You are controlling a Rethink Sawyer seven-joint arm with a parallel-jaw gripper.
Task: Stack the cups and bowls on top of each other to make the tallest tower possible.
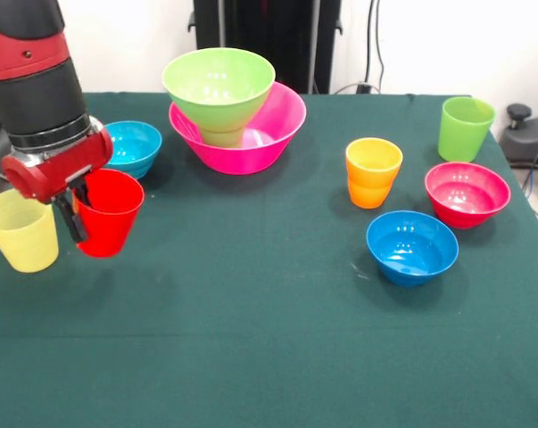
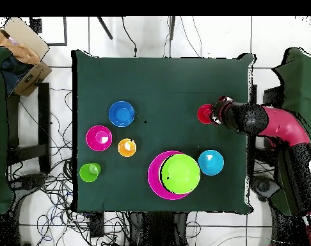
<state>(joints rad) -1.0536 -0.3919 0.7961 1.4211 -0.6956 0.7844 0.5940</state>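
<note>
My gripper (image 1: 75,203) is at the table's left side in the front view, shut on the near rim of the red cup (image 1: 110,212), with one finger (image 1: 70,221) outside the wall. The red cup is tilted to the right next to the pale yellow cup (image 1: 20,230); I cannot tell whether it rests on the cloth. The large pink bowl (image 1: 282,125) holds the small green cup (image 1: 222,136), with the lime green bowl (image 1: 219,83) on top. Overhead, my gripper (image 2: 215,114) sits beside the red cup (image 2: 205,114), and the yellow cup is hidden.
A light blue bowl (image 1: 131,147) stands behind the red cup. At the right are an orange cup (image 1: 373,171), a taller lime green cup (image 1: 465,127), a magenta bowl (image 1: 466,193) and a darker blue bowl (image 1: 411,247). A green cloth (image 1: 251,339) covers the table.
</note>
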